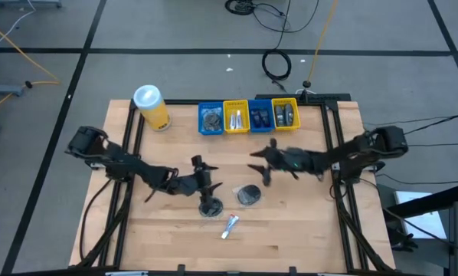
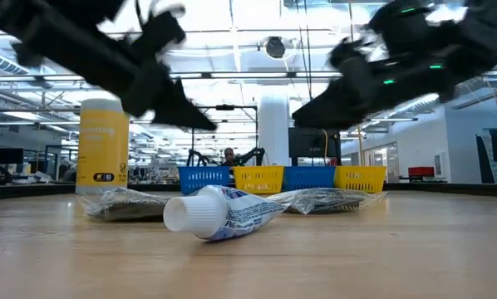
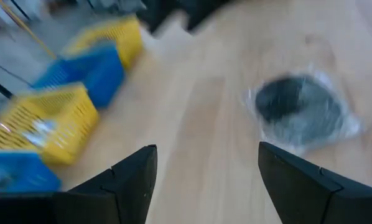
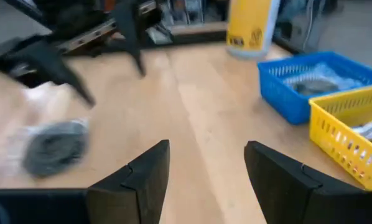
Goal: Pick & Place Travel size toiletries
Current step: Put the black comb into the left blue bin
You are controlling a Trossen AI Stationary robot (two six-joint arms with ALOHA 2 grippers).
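1. Grey disc in a clear wrap lies mid-frame on the desk; a second disc and a white tube sit lower left of it.
2. My right gripper hangs just above the wrapped disc in the frame, fingers spread, empty.
3. My left gripper hovers over the second disc, also spread and empty.
4. Bins line the upper edge.
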